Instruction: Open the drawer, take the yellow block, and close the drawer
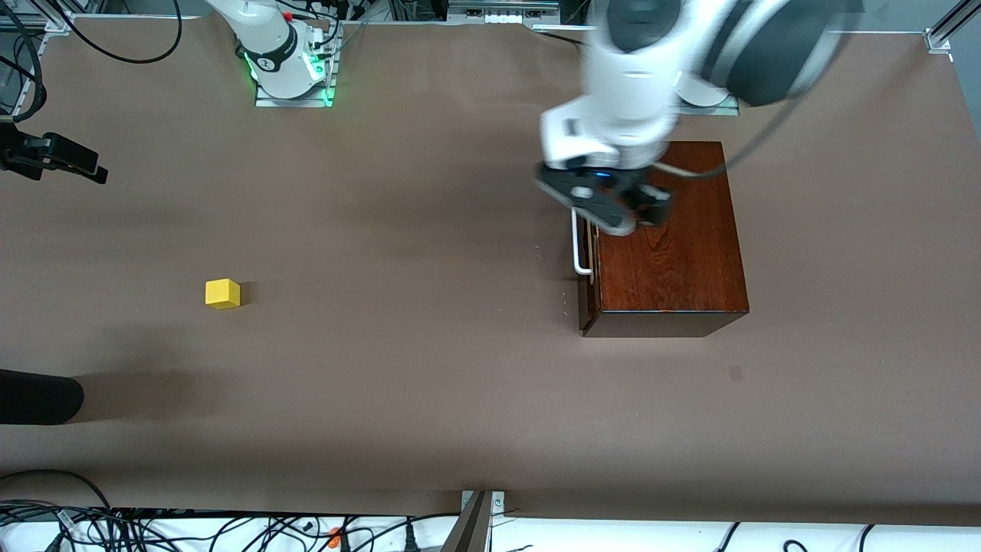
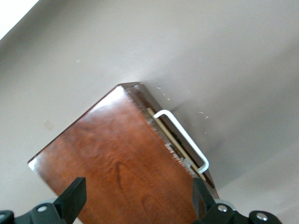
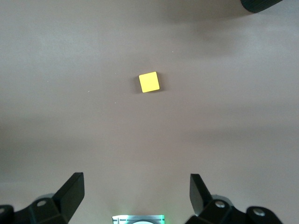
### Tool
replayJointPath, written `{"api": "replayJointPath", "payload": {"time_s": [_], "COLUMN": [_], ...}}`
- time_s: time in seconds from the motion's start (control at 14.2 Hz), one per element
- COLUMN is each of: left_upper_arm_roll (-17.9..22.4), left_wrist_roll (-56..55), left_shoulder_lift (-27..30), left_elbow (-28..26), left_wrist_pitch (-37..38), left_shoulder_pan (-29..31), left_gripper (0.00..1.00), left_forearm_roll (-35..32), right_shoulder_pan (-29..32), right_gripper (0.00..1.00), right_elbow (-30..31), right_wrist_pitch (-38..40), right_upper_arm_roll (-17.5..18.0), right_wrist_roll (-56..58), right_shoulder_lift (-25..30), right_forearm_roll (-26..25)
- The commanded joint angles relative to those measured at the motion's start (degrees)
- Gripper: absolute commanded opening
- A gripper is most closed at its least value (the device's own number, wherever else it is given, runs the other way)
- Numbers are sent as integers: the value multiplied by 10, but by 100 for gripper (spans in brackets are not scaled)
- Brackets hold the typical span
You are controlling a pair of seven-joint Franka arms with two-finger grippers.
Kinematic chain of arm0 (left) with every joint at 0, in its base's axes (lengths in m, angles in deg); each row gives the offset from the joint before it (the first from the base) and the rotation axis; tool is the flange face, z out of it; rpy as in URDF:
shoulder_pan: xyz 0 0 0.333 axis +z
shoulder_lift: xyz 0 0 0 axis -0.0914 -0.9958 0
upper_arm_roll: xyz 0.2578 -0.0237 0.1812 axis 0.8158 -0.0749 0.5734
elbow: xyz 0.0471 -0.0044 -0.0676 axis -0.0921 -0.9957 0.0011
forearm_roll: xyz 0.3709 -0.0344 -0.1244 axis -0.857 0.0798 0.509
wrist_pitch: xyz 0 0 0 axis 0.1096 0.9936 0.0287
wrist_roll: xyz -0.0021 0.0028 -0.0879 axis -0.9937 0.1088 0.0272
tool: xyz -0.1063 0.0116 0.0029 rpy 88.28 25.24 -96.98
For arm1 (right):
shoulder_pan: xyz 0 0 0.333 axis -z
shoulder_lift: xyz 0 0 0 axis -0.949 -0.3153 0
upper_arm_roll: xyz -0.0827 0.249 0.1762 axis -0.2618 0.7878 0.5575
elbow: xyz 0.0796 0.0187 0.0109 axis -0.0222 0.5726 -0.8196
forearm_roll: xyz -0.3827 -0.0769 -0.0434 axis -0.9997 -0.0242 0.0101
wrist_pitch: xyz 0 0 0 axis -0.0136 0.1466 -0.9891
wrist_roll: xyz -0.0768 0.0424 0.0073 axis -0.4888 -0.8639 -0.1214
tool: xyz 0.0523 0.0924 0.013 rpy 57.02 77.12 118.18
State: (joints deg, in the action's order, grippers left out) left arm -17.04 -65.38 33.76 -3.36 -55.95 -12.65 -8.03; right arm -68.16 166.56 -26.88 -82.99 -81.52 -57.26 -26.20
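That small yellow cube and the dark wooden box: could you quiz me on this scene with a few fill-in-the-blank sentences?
1. The small bright yellow cube lies on the bare ____.
2. The left claw hangs over the glossy dark mahogany ____.
3. The white U-shaped bar handle belongs to the ____.
4. The right claw, over the cube, has its fingers ____.

Missing words: table; box; drawer; open

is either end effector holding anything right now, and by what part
Nothing is held: the left end effector is open over the drawer, the right end effector open above the yellow block.

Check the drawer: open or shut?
Shut, or nearly: the drawer front sits against the wooden box, with only its white handle protruding.
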Motion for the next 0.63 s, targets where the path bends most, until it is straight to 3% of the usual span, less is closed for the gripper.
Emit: {"api": "replayJointPath", "payload": {"time_s": [0.0,0.35,0.56], "left_upper_arm_roll": [-2,7,67], "left_wrist_roll": [-29,-167,-145], "left_shoulder_lift": [38,66,88], "left_elbow": [-15,-27,-45], "left_wrist_pitch": [23,68,73], "left_shoulder_pan": [62,116,117], "left_gripper": [100,100,100], "left_forearm_roll": [43,43,51], "right_shoulder_pan": [0,0,0], "right_gripper": [100,100,100], "right_elbow": [10,10,10], "right_wrist_pitch": [-1,3,3], "right_upper_arm_roll": [3,2,2], "right_wrist_roll": [-8,-8,-8], "right_shoulder_lift": [9,7,7], "right_forearm_roll": [-3,-3,-2]}}
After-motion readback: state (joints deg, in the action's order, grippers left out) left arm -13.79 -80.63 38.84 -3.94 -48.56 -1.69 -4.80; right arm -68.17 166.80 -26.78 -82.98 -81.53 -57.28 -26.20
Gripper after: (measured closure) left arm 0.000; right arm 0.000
